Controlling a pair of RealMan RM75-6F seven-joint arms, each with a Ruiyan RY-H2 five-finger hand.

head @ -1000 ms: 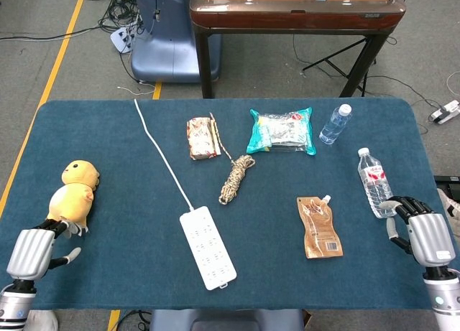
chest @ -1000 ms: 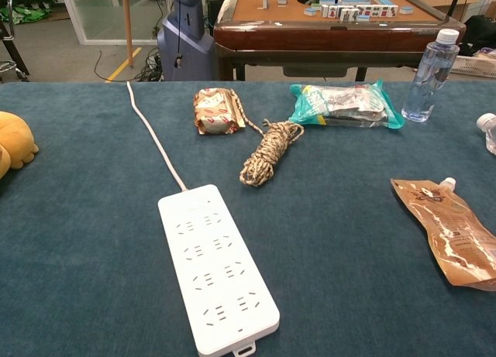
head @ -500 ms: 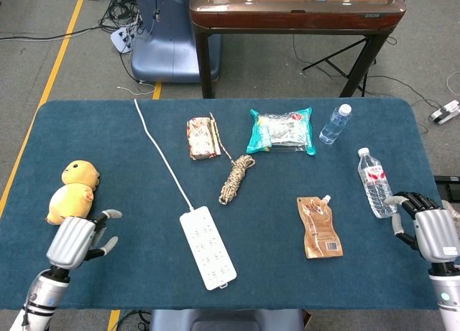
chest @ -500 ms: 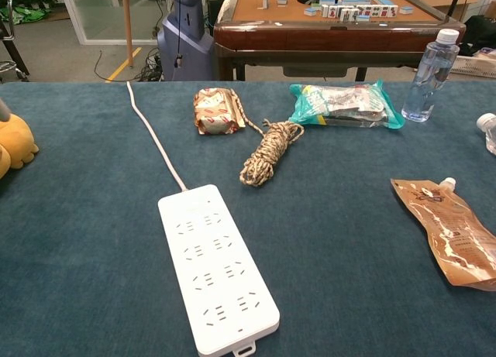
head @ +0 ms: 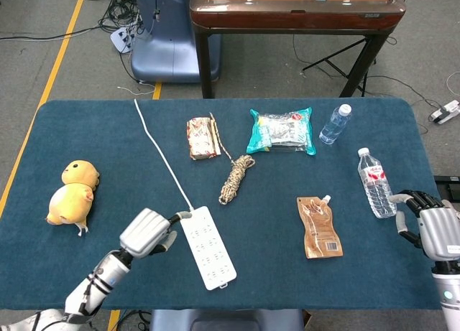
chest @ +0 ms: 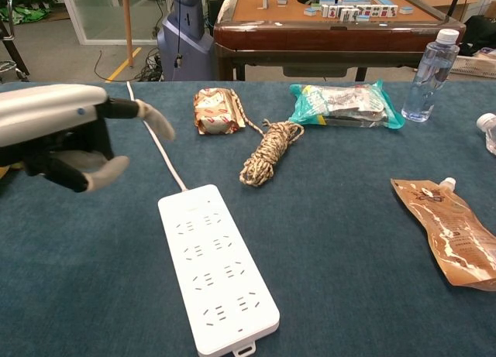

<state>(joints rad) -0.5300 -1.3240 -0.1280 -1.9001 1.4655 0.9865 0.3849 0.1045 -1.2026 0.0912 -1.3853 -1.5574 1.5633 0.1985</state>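
Head view is showing the left hand [head: 147,232] hovering just beside the near-left edge of the white power strip [head: 207,246], holding nothing, one finger stretching toward the strip's upper corner and the others loosely curled. Chest view is giving the same hand [chest: 58,136] raised above the blue table [chest: 364,241], apart from the strip [chest: 217,267], which is lying flat just ahead of it and toward the middle, its cord [head: 159,151] running off to the far edge. As a judgement, the outstretched finger is well above the cord and the strip's corner, so the flat, smooth body is lying still on the cloth rather than being grasped. Further left, the yellow plush toy [head: 72,194] is lying well apart. Beyond the strip are sitting a rope coil [head: 236,178], a snack packet [head: 202,138] and a teal bag [head: 282,131]. Far right, the right hand [head: 431,227] is resting with fingers partly curled and empty, just beside a lying water bottle [head: 376,182]; a brown pouch [head: 318,227] is lying between
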